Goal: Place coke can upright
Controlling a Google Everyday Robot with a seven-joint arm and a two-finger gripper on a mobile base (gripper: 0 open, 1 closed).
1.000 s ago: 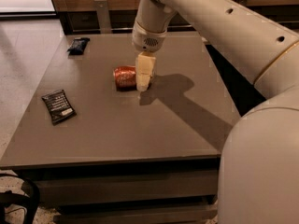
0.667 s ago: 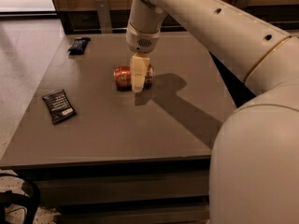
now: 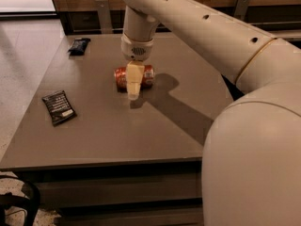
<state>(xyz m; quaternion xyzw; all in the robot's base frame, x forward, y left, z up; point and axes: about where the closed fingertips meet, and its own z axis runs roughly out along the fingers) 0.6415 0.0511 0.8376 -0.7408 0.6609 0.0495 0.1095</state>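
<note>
The coke can (image 3: pixel 121 77) is orange-red and lies on its side near the middle of the grey-brown table (image 3: pixel 108 135). My gripper (image 3: pixel 134 91) hangs straight down from the cream arm, right at the can's middle. It covers the can's centre, so only the can's left and right ends show. The gripper tip reaches down to about the tabletop in front of the can.
A flat dark snack packet (image 3: pixel 59 107) lies at the table's left front. Another dark packet (image 3: pixel 78 45) lies at the far left corner. A wooden wall with metal brackets (image 3: pixel 103 8) runs behind the table. The robot's cream body fills the right foreground.
The gripper has moved left along the can, from its right end to over its middle. The can and packets have not moved.
</note>
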